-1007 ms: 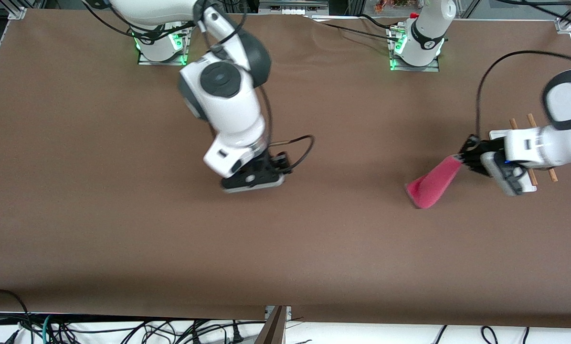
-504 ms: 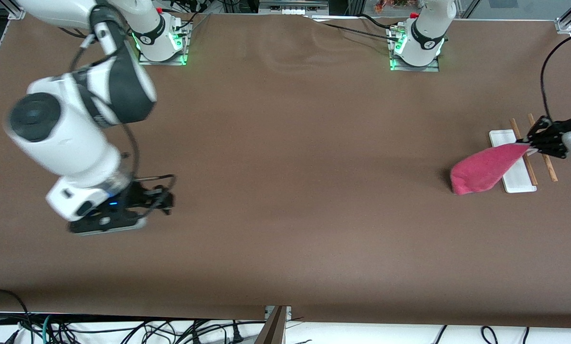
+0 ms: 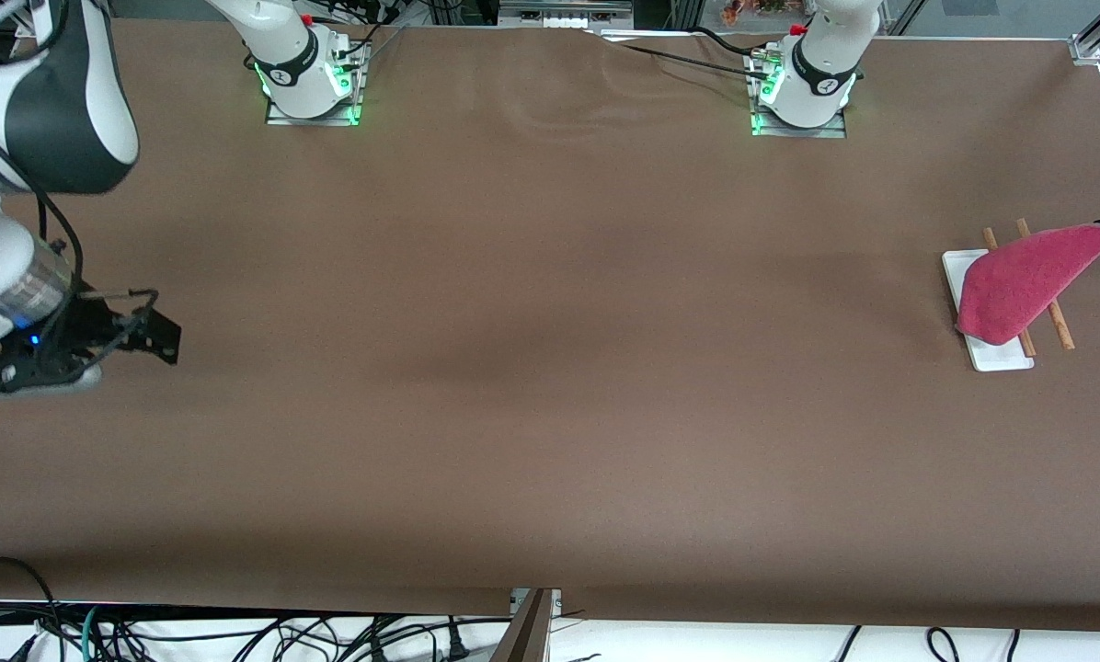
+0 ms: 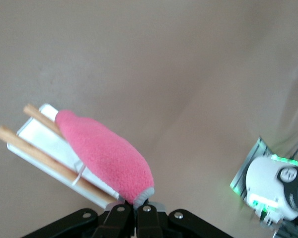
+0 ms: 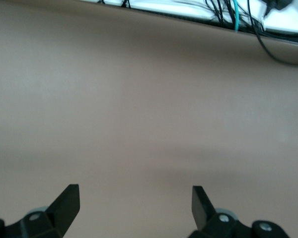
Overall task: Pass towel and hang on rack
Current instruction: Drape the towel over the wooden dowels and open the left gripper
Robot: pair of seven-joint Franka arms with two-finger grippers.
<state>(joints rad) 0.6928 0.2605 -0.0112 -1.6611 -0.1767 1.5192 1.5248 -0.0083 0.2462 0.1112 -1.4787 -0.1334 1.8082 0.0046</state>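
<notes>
Two arms share our work: we see the left gripper [image 4: 139, 207] with jaws clenched on a corner of the towel [image 3: 1019, 280], draping it over the rack [image 3: 996, 354] to hang, while the right gripper [image 5: 134, 206] waits, jaws released, above bare table [image 3: 532, 368].

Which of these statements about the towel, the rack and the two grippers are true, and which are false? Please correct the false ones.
1. The left gripper is shut on the towel. True.
2. The towel lies flat on the table. False: it hangs from the left gripper over the rack.
3. The right gripper holds a rod. False: it is open and empty, over bare table at the right arm's end.
4. The towel's pink-red face shows. True.
</notes>
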